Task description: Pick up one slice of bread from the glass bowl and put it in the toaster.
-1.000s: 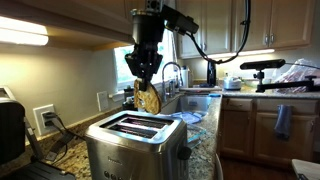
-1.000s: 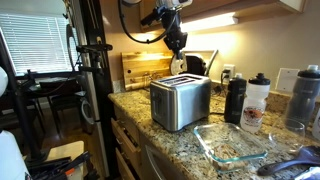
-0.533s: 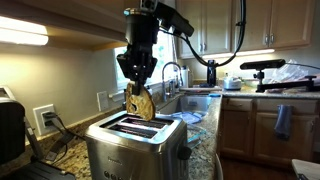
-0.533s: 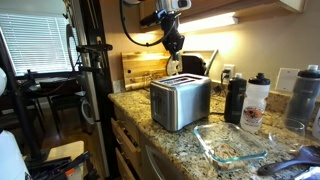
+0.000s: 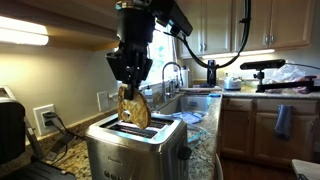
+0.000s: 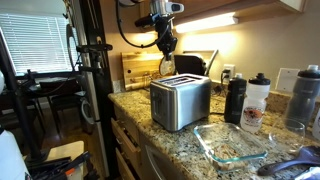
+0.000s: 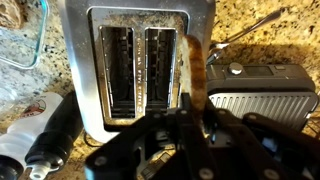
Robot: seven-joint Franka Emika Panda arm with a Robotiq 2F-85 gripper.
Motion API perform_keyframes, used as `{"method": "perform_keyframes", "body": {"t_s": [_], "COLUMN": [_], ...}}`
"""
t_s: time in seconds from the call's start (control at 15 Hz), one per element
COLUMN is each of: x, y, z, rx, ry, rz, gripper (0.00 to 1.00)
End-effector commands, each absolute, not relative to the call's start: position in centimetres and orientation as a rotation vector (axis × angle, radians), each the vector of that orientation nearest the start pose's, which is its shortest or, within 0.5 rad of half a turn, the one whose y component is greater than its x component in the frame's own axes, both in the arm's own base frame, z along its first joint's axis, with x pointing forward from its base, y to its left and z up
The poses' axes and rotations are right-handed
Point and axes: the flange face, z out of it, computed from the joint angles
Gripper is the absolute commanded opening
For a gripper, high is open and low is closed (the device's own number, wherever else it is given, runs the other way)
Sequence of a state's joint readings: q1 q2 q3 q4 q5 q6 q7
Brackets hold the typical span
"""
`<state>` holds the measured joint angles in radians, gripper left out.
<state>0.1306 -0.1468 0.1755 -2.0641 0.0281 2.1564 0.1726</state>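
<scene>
Above the toaster (image 5: 135,150), the gripper (image 5: 129,88) hung clamped on the slice of bread (image 5: 133,110), held upright near its slots.

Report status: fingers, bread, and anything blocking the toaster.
Fingers shut on the flat golden-brown bread slice. Slice hangs upright just above the boxy brushed-steel toaster, not yet in a slot. Both slots look empty, nothing blocking.
</scene>
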Motion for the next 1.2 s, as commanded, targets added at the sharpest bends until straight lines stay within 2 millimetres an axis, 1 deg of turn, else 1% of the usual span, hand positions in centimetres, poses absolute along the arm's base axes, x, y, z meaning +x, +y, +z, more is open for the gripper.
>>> {"method": "perform_keyframes", "body": {"t_s": [0.0, 0.2, 0.33, 0.53, 0.67, 1.13], "x": [49.9, 49.5, 49.0, 48.5, 48.3, 48.6], "y": [17.9, 18.5, 19.2, 20.1, 20.3, 18.9], "z": [51.5, 51.0, 50.8, 50.7, 50.7, 52.1], "rx": [-3.067, -3.090, -3.098, -3.114, -3.127, -3.171], "ry": [-0.204, -0.213, -0.215, -0.214, -0.212, -0.166], "rz": [-0.314, -0.311, -0.308, -0.302, -0.301, -0.346], "gripper": [0.07, 0.07, 0.07, 0.07, 0.07, 0.07]}}
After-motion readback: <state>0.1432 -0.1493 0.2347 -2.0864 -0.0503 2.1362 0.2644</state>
